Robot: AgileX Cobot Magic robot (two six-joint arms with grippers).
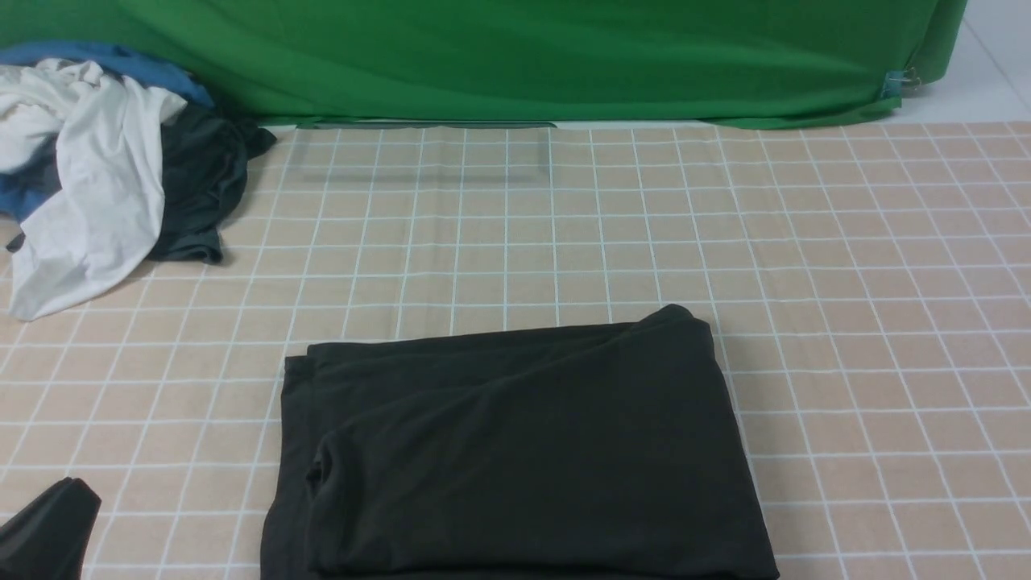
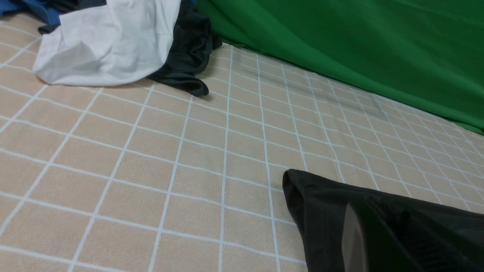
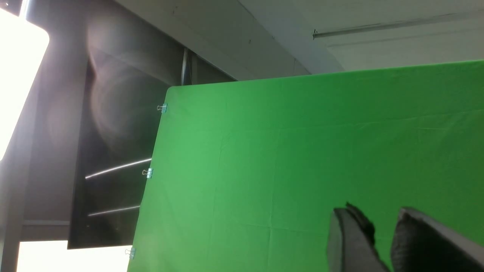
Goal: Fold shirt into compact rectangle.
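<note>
The black shirt (image 1: 515, 451) lies folded into a rough rectangle at the near middle of the table, and its near edge runs off the view. At the near left, the black shape is my left gripper (image 2: 378, 241). Its jaws are shut on nothing. My right gripper (image 3: 378, 217) shows only in the right wrist view, raised toward the green backdrop. Its fingers stand apart with nothing between them.
A heap of clothes sits at the far left: a white garment (image 1: 89, 177), a blue one (image 1: 121, 60) and a dark grey one (image 1: 201, 185). A green backdrop (image 1: 515, 56) hangs along the far edge of the checked tablecloth (image 1: 846, 322).
</note>
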